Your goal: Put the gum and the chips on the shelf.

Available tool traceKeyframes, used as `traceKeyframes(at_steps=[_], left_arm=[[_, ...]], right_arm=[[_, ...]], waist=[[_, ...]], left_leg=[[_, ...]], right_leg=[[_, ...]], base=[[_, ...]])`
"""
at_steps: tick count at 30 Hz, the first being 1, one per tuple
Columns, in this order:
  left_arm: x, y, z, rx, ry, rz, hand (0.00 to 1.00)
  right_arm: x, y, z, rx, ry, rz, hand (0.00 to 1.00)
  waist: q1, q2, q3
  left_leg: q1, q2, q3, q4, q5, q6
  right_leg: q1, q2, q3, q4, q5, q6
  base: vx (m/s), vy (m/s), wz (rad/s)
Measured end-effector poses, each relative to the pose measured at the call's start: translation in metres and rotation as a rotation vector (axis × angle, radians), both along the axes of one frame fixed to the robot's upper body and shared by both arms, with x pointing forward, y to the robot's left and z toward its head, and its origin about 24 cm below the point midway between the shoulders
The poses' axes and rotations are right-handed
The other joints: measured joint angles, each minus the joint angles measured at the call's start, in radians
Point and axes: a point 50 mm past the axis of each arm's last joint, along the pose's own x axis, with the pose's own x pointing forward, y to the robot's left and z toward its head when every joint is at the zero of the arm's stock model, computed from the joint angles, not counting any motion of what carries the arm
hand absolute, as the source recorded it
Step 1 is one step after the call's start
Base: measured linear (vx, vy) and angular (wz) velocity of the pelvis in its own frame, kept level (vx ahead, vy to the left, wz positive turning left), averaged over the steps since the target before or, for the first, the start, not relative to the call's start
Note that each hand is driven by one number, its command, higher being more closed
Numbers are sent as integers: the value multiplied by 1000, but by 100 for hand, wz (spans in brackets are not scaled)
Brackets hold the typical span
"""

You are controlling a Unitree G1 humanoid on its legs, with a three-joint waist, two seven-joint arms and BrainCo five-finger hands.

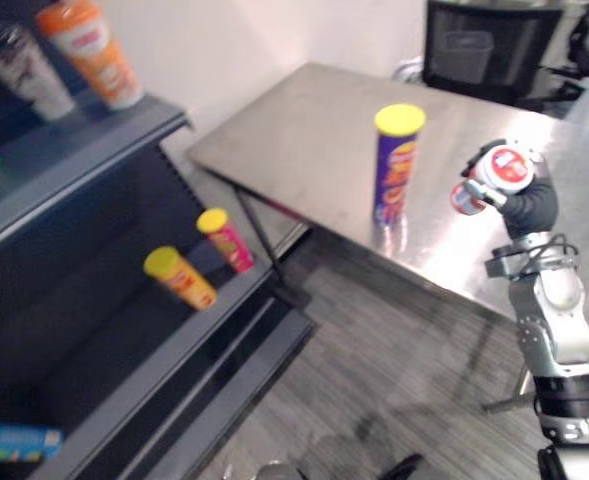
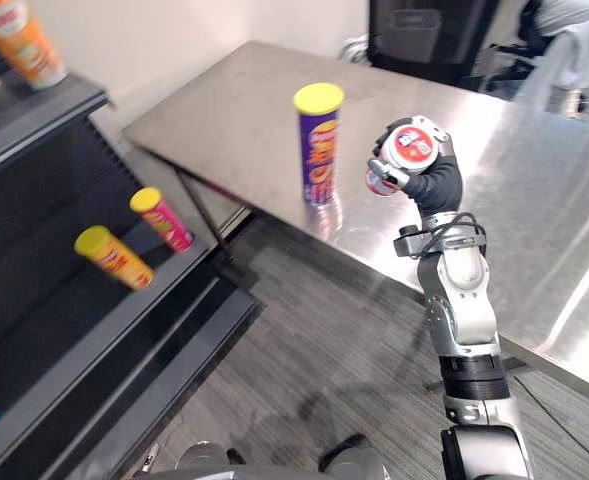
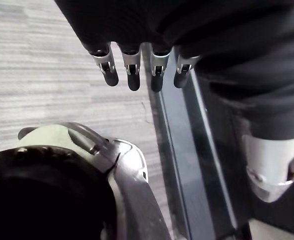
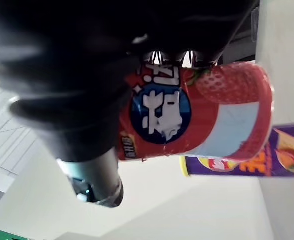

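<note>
The gum tub (image 2: 411,148), red with a strawberry on it, was held in the right hand (image 2: 436,182), with the fingers and thumb curled round its side. It was held up over the table (image 2: 224,110), near the front edge, with its lid turned up toward the head camera. The chips can (image 2: 320,150), purple with a yellow lid, was stood upright on the table just beside the hand and was not touched by it. The shelf (image 1: 124,385) was well apart, off to the robot's left. A yellow-lidded can (image 1: 179,277) and a pink can (image 1: 225,239) were already stood on its middle board, and an orange can (image 1: 89,50) was seen on the board above. The left hand (image 3: 132,75) was hung over the floor by the foot of the shelf, with its fingers straight and nothing in it.

Some things could go wrong from here. The chips can was placed between the hand and the shelf, so it could be knocked over if the tub were swung straight across. The tub was round and looked smooth, so it could be dropped on the way. How much of it was wrapped by the fingers was hard to tell, because they were mostly hidden by the dark cover. The two cans on the middle board could be bumped if the tub were set down too close to them. The edge of the board could be hit if the hand were brought in too low.
</note>
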Motion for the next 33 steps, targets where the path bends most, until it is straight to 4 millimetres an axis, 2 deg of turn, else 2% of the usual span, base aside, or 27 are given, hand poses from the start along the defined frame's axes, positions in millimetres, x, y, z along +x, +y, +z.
traceKeyframes(at_steps=[1, 4, 5, 6, 8, 10, 11, 12, 14, 18, 22, 26, 29, 33], left_arm=[[-1, 3, 0, 7, 2, -6, 0], [1, 6, 1, 21, 7, -58, 0], [2, 7, 1, 23, 3, -69, 0], [5, 7, 1, 24, -5, -78, 0], [9, 16, 3, 40, -17, -93, 0], [7, 20, 4, 49, -12, -93, 0], [7, 21, 4, 50, -11, -88, 0], [6, 21, 4, 51, -10, -81, 0], [4, 24, 4, 54, -8, -59, 0], [-1, 27, 3, 45, -4, -23, 0], [6, 27, 4, 48, -40, -18, 0], [13, 24, 5, 39, -73, -19, 0], [18, 17, 6, 27, -109, -13, 0], [22, 17, 7, 28, -132, -8, 0]], right_arm=[[-1, -2, -5, 6, 17, -14, 100], [-4, -12, -9, 37, 31, -87, 100], [-5, -17, -11, 50, 35, -113, 100], [-7, -24, -14, 65, 43, -169, 100], [-6, -24, -19, 75, 58, -216, 100], [-5, -20, -22, 75, 57, -226, 100], [-5, -19, -22, 67, 58, -227, 100], [-5, -16, -22, 49, 56, -225, 100], [-5, -13, -22, 43, 47, -213, 100], [-4, -12, -19, 45, 30, -208, 100], [-3, -9, -11, 40, 2, -191, 100], [-2, -6, -9, 19, -8, -151, 100], [1, 3, -4, -3, -23, -97, 100], [8, 37, 1, -60, -32, 66, 100]], waist=[[-3, -13, -1], [-14, -16, -1], [-15, -15, -2], [-15, -18, -1], [-6, -51, 8], [10, -65, 11], [12, -66, 11], [29, -67, 12], [45, -70, 16], [52, -70, 40], [50, -66, 55], [51, -66, 66], [53, -67, 73], [58, -75, 93]], left_leg=[[-3, -27, 0, -66, -4, -6], [12, -85, 29, -223, -39, -59], [14, -99, 30, -248, -43, -66], [16, -120, 18, -291, -58, -90], [6, -153, -10, -299, -71, -86], [-27, -150, -34, -252, -91, -54], [-37, -147, -38, -236, -98, -44], [-48, -138, -37, -205, -118, -34], [-70, -122, -38, -153, -153, -25], [-131, -73, -37, -33, -228, -35], [-188, -37, -30, 22, -241, -36], [-204, -15, -38, 45, -244, -42], [-213, -14, -56, 50, -243, -42], [-228, -19, -84, 94, -259, -20]], right_leg=[[-11, -19, -23, 14, 6, -9], [-13, -90, -106, 116, 12, -8], [-13, -105, -111, 137, 13, -7], [-13, -134, -111, 179, 16, -3], [-17, -181, -106, 224, 36, 0], [-33, -196, -50, 230, 99, 0], [-37, -196, -34, 228, 114, 2], [-49, -191, 7, 221, 139, 5], [-50, -173, 41, 192, 146, 9], [-71, -137, 92, 145, 146, 9], [-103, -93, 118, 89, 143, 11], [-102, -74, 116, 86, 130, 11], [-99, -76, 113, 95, 127, 12], [-97, -123, 113, 165, 126, 11]], base=[[-245, 173, 78], [-201, 238, 88], [-140, 255, 99], [-126, 239, 90], [-112, 194, 72], [-111, 154, 41], [-108, 178, 28], [-110, 194, 11], [-95, 143, -1], [-99, 58, -13], [-78, 42, -12], [-14, 8, 0], [25, 27, 14], [29, 58, 22]])
